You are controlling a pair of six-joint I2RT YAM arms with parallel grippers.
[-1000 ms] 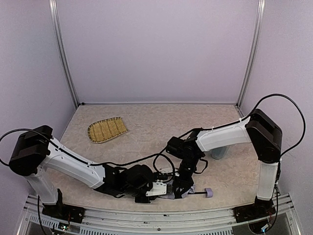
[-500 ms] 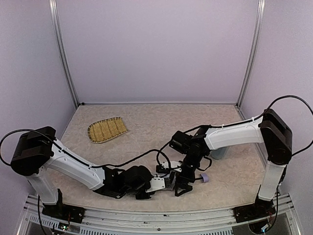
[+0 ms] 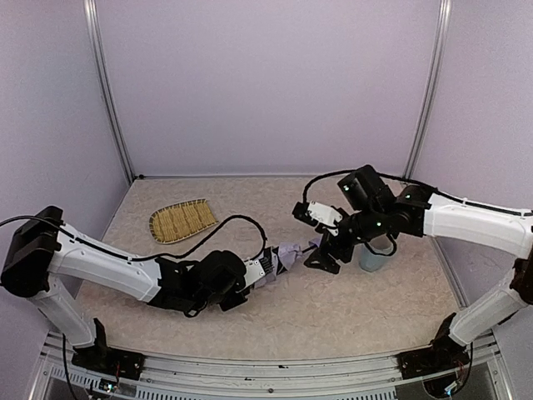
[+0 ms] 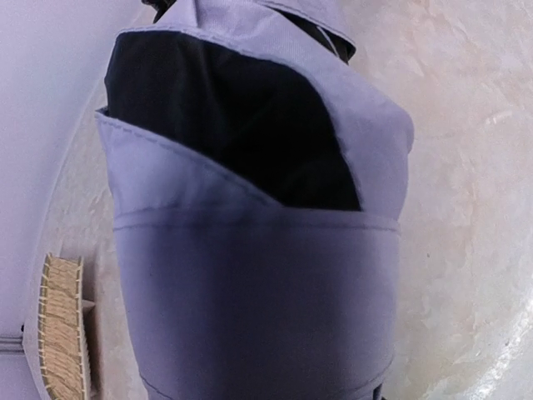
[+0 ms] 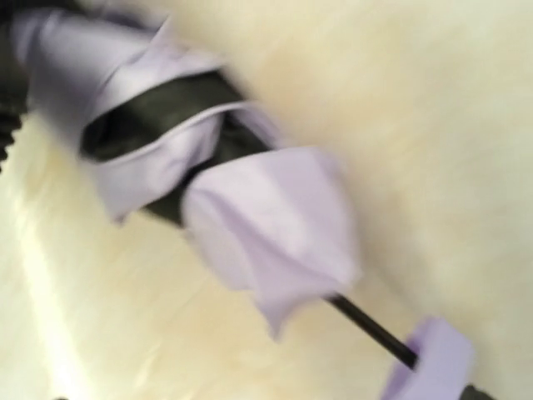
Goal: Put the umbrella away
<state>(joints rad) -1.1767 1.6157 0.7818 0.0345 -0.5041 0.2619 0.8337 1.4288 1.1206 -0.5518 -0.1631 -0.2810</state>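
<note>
We log the umbrella [image 3: 287, 252] as folded but, by our judgement, not yet stowed, held above mid-table near the cup [image 3: 372, 257], its canopy [image 4: 250, 283] pinched by the left gripper [image 3: 265, 268], the right gripper [image 3: 321, 254] at its handle [image 5: 429, 354], open.

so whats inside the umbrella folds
The umbrella folds show black lining, and a thin black shaft runs out to the handle. The shaft's upper part is covered by fabric.

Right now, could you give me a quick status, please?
Left gripper shut on umbrella canopy. Right gripper at the handle end, open. Light blue cup just beyond it.
</note>
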